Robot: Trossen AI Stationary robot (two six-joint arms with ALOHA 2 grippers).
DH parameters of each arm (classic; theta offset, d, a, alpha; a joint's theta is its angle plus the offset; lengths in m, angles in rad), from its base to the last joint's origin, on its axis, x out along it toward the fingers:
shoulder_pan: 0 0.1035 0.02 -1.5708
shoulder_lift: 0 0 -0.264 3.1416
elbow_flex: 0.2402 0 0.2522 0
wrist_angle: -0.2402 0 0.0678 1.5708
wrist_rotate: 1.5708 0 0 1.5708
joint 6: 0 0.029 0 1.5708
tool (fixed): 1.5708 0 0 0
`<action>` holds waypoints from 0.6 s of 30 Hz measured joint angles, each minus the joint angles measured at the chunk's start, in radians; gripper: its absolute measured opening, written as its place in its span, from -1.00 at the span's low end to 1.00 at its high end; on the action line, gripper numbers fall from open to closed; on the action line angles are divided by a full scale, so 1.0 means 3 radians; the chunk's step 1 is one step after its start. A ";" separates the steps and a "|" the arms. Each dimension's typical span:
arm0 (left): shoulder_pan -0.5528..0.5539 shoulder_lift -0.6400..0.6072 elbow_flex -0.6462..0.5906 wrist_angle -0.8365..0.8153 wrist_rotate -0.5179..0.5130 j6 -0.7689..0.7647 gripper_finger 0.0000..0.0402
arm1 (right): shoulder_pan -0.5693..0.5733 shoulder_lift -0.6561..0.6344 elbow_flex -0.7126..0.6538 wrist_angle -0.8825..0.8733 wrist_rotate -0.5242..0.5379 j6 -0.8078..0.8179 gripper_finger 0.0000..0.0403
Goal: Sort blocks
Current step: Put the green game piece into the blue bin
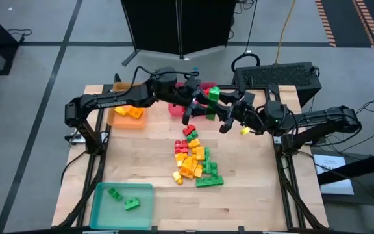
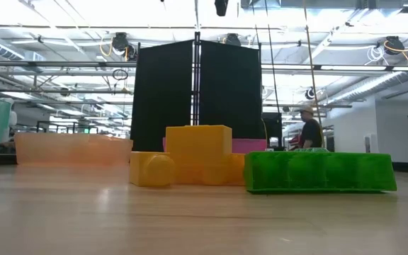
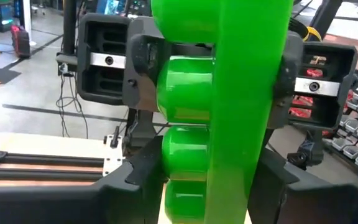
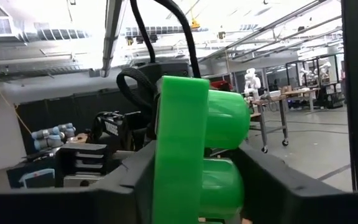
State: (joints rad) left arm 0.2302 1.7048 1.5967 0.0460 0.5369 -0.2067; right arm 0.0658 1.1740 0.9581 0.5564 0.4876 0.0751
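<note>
A long green brick (image 1: pixel 213 97) is up in the air over the far middle of the table, between both grippers. My left gripper (image 1: pixel 201 109) reaches it from the left, and my right gripper (image 1: pixel 227 114) from the right. Both are shut on it. In the left wrist view the brick (image 3: pixel 241 93) fills the middle, studs to one side. A pile of red, yellow-orange and green bricks (image 1: pixel 193 159) lies on the table's middle. In the low view a yellow brick (image 2: pixel 197 152) and a green one (image 2: pixel 317 172) of that pile stand close. My left gripper (image 3: pixel 210 183) pinches the green brick between its two fingers at one end (image 3: pixel 191 193), the fingers across its length. The brick is lifted clear of the table and stands out past the fingertips. My right gripper (image 4: pixel 191 186) pinches the same brick between its two fingers at a part (image 4: pixel 179 168) farther along, coming from the table's right. In the left wrist view its fingers (image 3: pixel 143 68) stand on both long sides of the brick, across its length.
An orange tray (image 1: pixel 127 117) with yellow bricks sits far left, a red tray (image 1: pixel 174 108) far middle under the arms, and a teal tray (image 1: pixel 102 207) with two green bricks near left. A person (image 2: pixel 307 131) stands far behind the table.
</note>
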 joint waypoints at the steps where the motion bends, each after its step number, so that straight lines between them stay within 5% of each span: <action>1: -0.0001 0.0004 0.0000 -0.0005 0.0004 0.0007 -0.18 | 0.0000 0.0000 0.0000 0.0003 0.0002 -0.0030 0.04; 5: 0.0041 -0.0048 -0.0001 -0.0165 0.0047 -0.0055 -0.18 | 0.0006 -0.0072 0.0000 -0.0032 0.0030 -0.0098 0.54; 8: 0.0145 -0.0150 0.0000 -0.0321 0.0045 -0.0052 -0.16 | 0.0026 -0.0200 0.0000 -0.0073 0.0037 -0.0106 0.74; 15: 0.0386 -0.0450 0.0000 -0.1470 0.0105 0.0270 -0.14 | 0.0125 -0.0579 0.0000 -0.0568 0.0046 -0.0079 0.72; 18: 0.0469 -0.0648 0.0006 -0.2526 -0.0318 0.0707 -0.14 | 0.0187 -0.0709 0.0000 -0.0864 0.0047 0.0026 0.66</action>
State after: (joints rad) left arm 0.3708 1.5104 1.5986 -0.7117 0.4414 0.0054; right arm 0.1218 0.9614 0.9581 0.2972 0.5018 0.0829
